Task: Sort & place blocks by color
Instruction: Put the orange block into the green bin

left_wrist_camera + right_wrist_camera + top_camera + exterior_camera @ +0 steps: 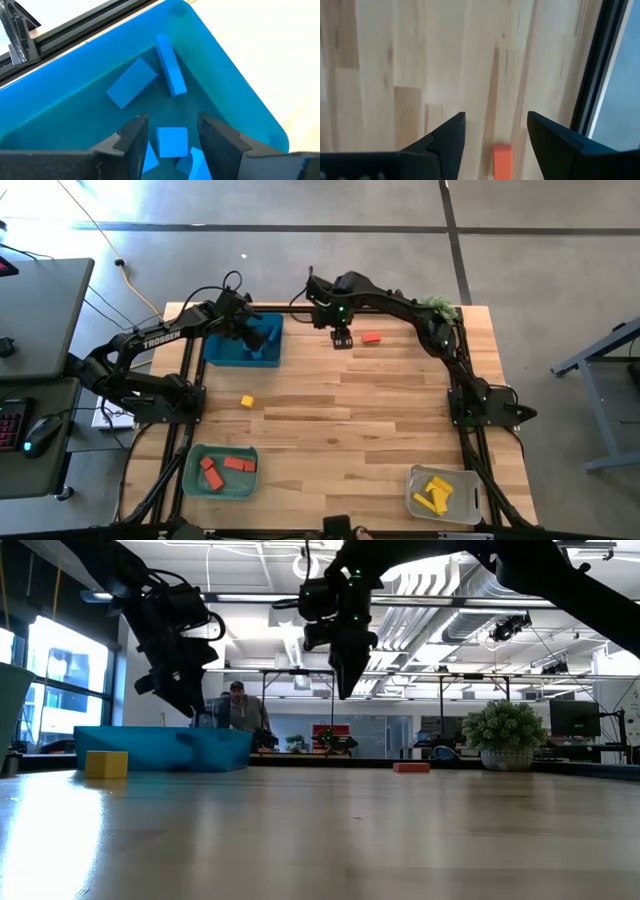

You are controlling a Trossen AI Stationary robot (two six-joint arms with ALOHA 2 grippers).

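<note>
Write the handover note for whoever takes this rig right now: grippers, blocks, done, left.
Left gripper: open and empty, over the blue bin at the far left of the table.
Right gripper: open and empty, above the far middle of the table, beside the loose red-orange block.
Done: blue blocks lie in the blue bin; red-orange blocks in the green bin at near left; yellow blocks in the clear bin at near right.
Left: the loose red-orange block should go to the green bin, and the yellow cube on the table's left half to the clear bin.
</note>
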